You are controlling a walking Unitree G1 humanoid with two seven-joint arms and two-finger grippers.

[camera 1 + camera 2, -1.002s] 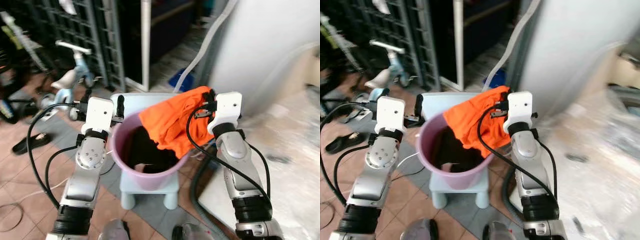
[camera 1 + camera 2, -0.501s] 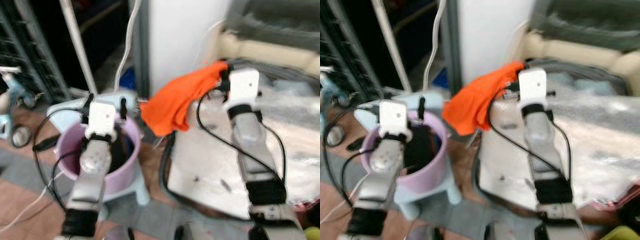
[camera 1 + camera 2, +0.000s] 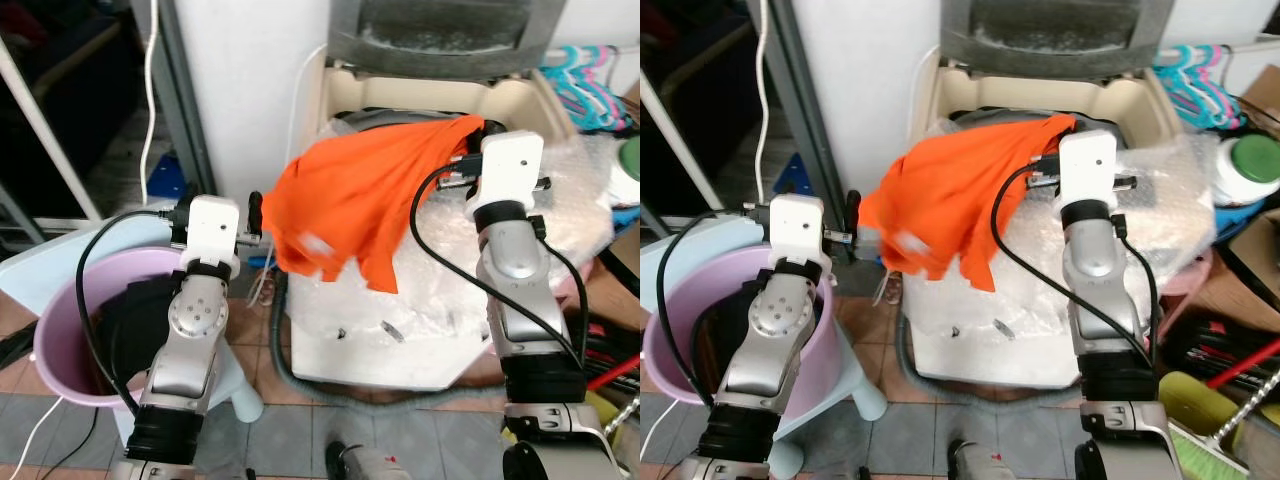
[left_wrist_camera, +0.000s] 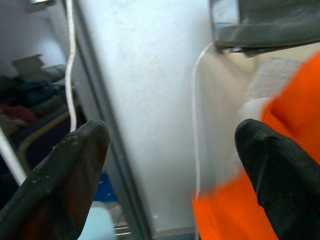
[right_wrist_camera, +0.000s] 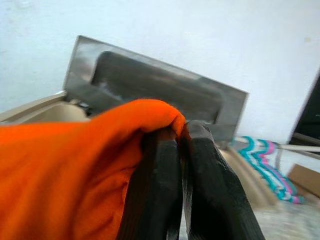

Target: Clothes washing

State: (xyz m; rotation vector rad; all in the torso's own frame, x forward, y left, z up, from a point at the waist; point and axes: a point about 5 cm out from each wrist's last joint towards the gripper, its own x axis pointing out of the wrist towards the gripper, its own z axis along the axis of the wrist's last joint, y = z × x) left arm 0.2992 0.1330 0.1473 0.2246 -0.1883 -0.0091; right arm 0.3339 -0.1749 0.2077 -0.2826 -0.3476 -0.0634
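Pink bucket point(image 3: 60, 335) on pale stool point(image 3: 30, 270), holding dark clothes point(image 3: 135, 310). Left claw point(image 4: 170, 165): fingers spread apart, holding nothing, beside the bucket. Orange garment point(image 3: 360, 200): hung over the open washing machine point(image 3: 420, 90). Right claw point(image 5: 182, 165): fingers pinched together on the garment's upper edge.

The orange garment point(image 3: 355, 205) hangs in front of the washer's open tub point(image 3: 400, 115). The raised lid point(image 3: 445, 30) walls off the back. Bubble wrap point(image 3: 410, 310) covers the top nearer the robot.

soft matte orange cloth point(image 3: 350, 195), smooth pink plastic bucket point(image 3: 62, 330), crinkly shiny bubble wrap point(image 3: 420, 300), cream plastic washer point(image 3: 345, 85) with grey lid point(image 3: 445, 30), brushed silver metal arms
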